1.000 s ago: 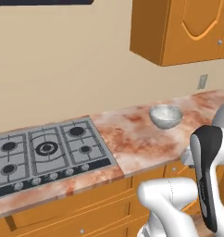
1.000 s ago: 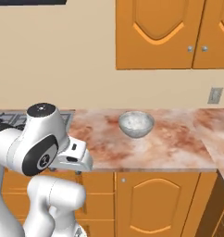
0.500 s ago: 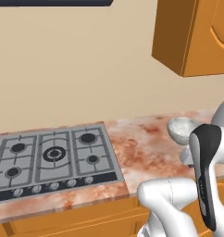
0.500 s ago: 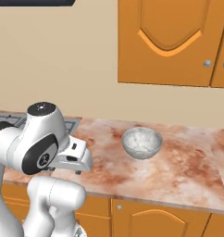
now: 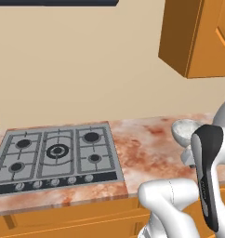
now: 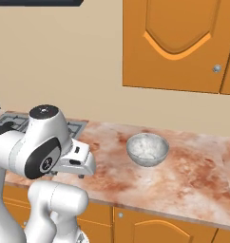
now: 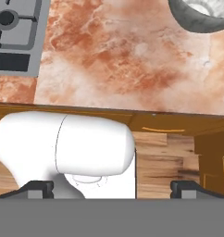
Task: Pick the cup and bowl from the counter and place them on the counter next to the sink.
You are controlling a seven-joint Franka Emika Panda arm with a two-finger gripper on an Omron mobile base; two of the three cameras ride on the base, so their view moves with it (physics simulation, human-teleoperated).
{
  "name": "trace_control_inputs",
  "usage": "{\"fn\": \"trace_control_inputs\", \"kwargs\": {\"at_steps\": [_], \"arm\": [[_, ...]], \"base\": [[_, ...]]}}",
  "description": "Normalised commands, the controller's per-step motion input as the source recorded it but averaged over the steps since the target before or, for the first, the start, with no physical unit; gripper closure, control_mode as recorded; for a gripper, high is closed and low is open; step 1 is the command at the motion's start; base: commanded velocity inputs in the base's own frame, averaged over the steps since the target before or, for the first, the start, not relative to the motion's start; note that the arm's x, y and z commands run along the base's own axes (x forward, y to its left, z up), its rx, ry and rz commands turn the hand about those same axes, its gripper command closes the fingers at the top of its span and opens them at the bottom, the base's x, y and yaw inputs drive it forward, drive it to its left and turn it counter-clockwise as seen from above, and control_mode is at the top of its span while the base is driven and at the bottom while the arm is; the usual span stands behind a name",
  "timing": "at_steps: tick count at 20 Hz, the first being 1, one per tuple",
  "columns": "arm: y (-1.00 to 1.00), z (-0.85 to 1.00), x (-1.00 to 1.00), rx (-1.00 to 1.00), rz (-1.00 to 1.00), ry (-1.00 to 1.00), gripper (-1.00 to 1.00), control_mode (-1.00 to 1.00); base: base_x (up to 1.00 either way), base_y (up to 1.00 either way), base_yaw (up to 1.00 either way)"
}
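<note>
The bowl (image 6: 147, 149) sits upright on the counter (image 6: 193, 180), to the right of the stove (image 5: 54, 153), with bare marbled stone between them and orange wall cabinets (image 6: 183, 42) above. The gripper (image 7: 113, 187) hangs released, fingers wide apart, over the counter's near edge, well short of the bowl, holding nothing.

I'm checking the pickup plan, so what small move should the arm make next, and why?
Probably reach the gripper forward and up over the counter toward the bowl. The jaws are open and hold nothing, the hand is tucked low in front of the cabinets, and the bowl sits alone on the stone right of the stove.
</note>
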Motion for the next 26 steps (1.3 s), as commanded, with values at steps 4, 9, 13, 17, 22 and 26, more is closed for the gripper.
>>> {"fn": "trace_control_inputs", "kwargs": {"at_steps": [4,9,13,17,22,26], "arm": [[0.00,0.00,0.00,0.00,0.00,0.00,-1.00,1.00],[0.00,0.00,0.00,0.00,0.00,0.00,-1.00,1.00],[0.00,0.00,0.00,0.00,0.00,0.00,-1.00,1.00],[0.00,0.00,0.00,0.00,0.00,0.00,-1.00,1.00],[0.00,0.00,0.00,0.00,0.00,0.00,-1.00,-1.00],[0.06,0.00,0.05,0.00,0.00,0.09,-1.00,-1.00]], "base": [[0.49,-0.50,-0.04],[0.01,-0.02,0.00],[0.00,0.00,0.00],[-0.03,0.00,0.00],[-0.04,0.00,0.00],[0.00,0.00,0.00]]}}
